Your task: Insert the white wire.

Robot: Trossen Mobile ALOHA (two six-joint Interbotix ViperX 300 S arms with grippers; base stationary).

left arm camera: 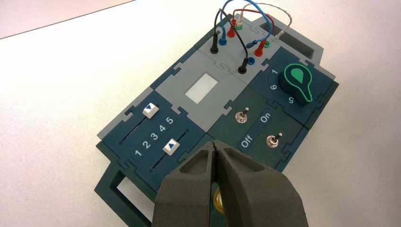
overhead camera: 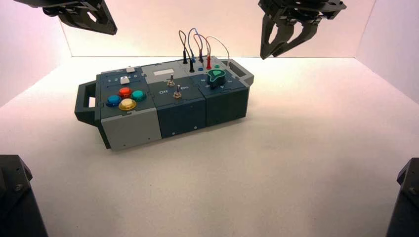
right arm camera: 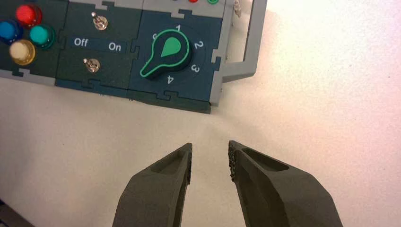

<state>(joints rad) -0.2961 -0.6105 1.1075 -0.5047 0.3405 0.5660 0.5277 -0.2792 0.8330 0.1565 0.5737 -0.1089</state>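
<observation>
The white wire (overhead camera: 221,41) arches in a wide loop over the far right corner of the box (overhead camera: 180,116). In the left wrist view the white wire (left arm camera: 279,13) runs from a plug beside the green socket to a slim whitish plug (left arm camera: 280,33) that lies loose by the box's handle. The right wrist view catches that plug (right arm camera: 236,7) at the handle's edge. My right gripper (right arm camera: 210,147) is open and holds nothing; it hangs high, to the right of the box (overhead camera: 275,52). My left gripper (left arm camera: 215,144) is shut and empty, parked high at the left (overhead camera: 111,29).
Red and black wires (left arm camera: 246,28) stand plugged in beside the white one; the blue wire has one end loose. A green knob (right arm camera: 168,52) sits near the handle (right arm camera: 246,47). Two toggle switches (left arm camera: 241,116), two sliders (left arm camera: 171,146) and coloured buttons (overhead camera: 126,98) fill the rest of the box.
</observation>
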